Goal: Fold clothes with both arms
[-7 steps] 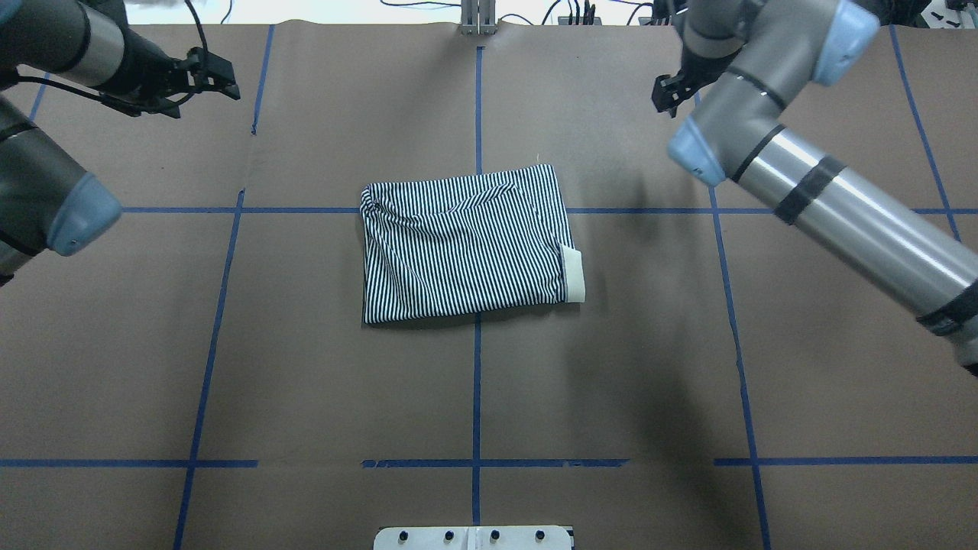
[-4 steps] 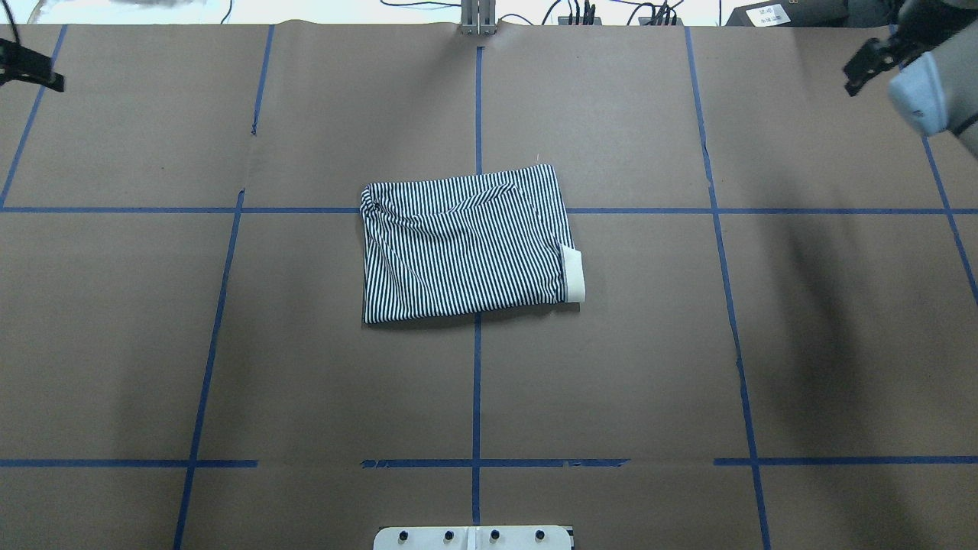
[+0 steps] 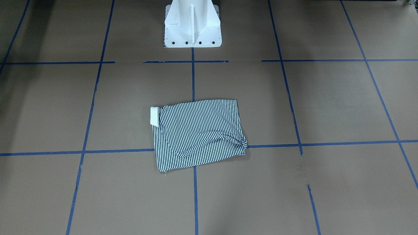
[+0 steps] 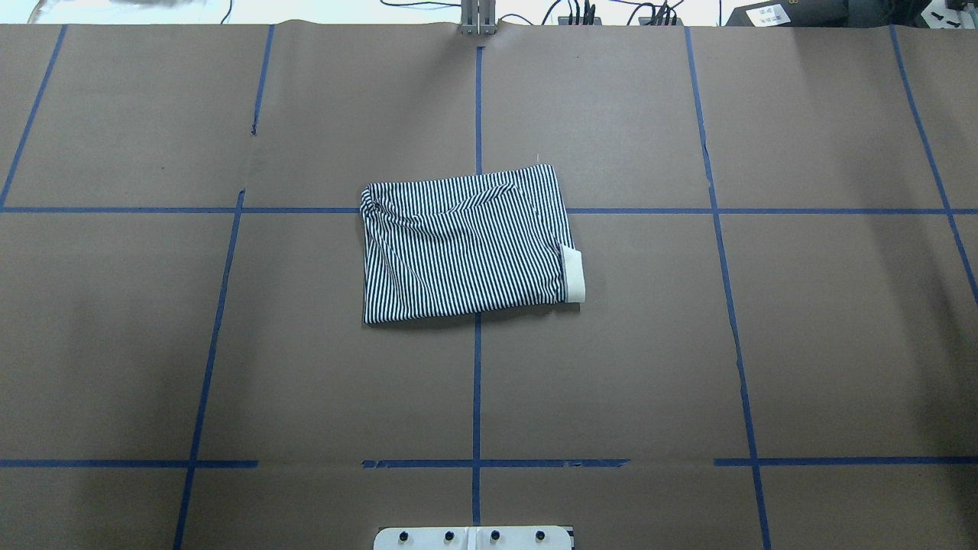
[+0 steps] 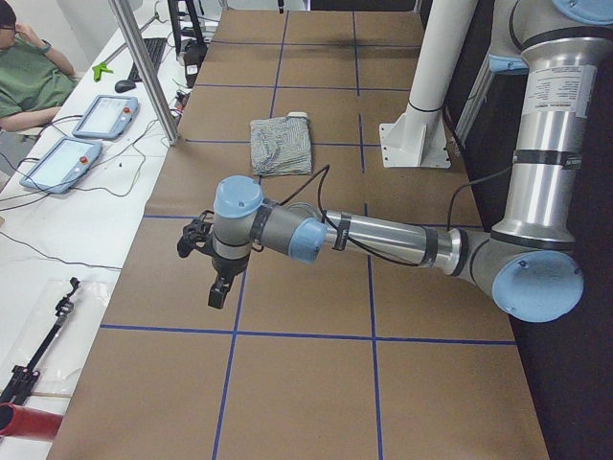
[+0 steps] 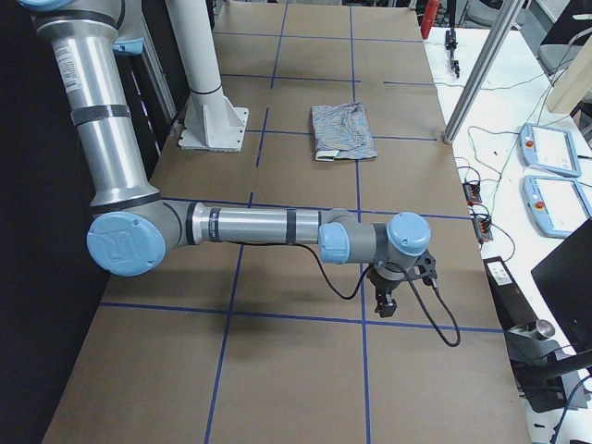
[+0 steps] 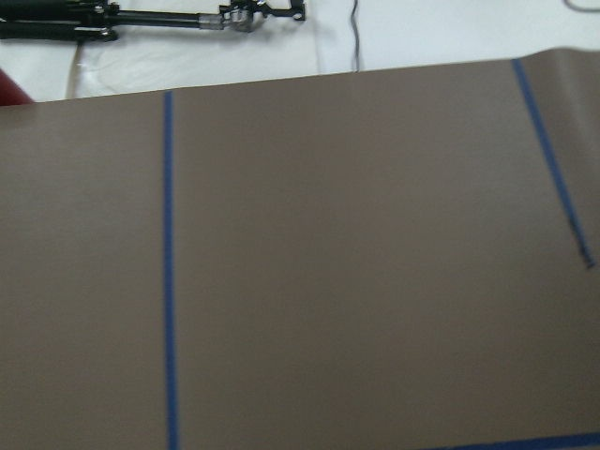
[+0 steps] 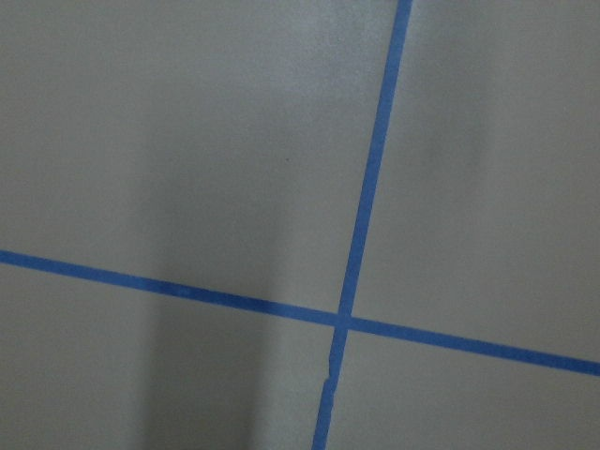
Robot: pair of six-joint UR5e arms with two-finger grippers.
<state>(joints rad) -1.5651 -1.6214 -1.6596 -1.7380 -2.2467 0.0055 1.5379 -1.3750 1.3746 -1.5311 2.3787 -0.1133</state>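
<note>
The clothes, one navy-and-white striped shirt point(image 4: 466, 244), lie folded into a compact rectangle at the table's middle, a strip of cream collar point(image 4: 573, 275) poking out on one side. The shirt point(image 3: 199, 133) lies flat with nothing touching it. Neither arm appears in the overhead or front view. In the exterior left view my left gripper point(image 5: 216, 295) hangs over bare table far from the shirt point(image 5: 281, 146). In the exterior right view my right gripper point(image 6: 383, 302) hovers likewise, far from the shirt point(image 6: 342, 129). Both are open.
The white pedestal base point(image 3: 192, 23) stands at the robot's side of the table. Blue tape lines grid the brown surface. A seated person point(image 5: 29, 81) and teach pendants point(image 5: 62, 163) are beyond the far edge, beside a metal post point(image 5: 144, 67).
Both arms have swung outward, the left toward its table end and the right toward its own, and have left the overhead view. The folded shirt has not moved.
</note>
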